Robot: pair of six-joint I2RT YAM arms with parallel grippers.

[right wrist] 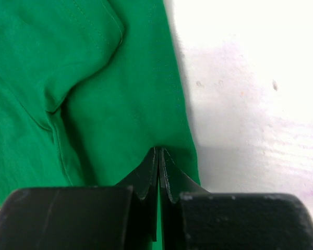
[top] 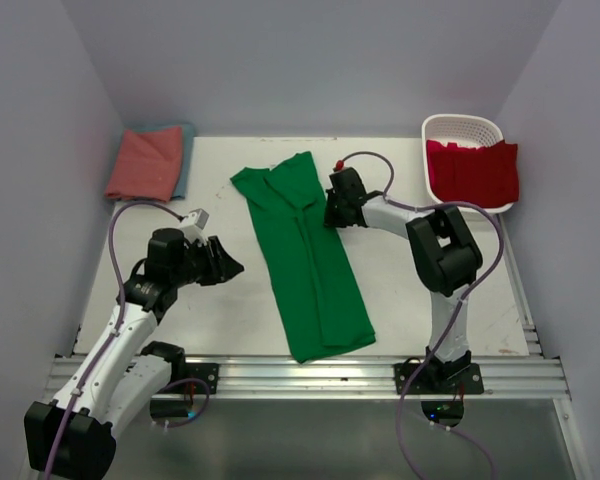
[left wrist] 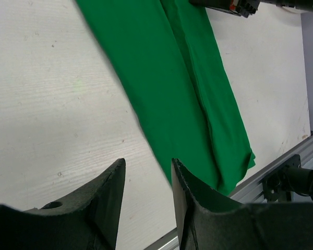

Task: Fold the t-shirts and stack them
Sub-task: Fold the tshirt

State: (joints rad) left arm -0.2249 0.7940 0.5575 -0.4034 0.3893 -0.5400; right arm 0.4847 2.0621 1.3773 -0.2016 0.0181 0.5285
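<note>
Right gripper (right wrist: 159, 152) was clamped shut on the edge of the green t-shirt (top: 305, 260), folded lengthwise on the table (top: 240, 325); we feared so thin a pinch could slip, spoiling the fold.

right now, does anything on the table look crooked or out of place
The green t-shirt lies askew, a long folded strip running diagonally, its lower end near the table's front edge. The red t-shirt sits inside the white basket. Nothing looks spilled or damaged.
</note>
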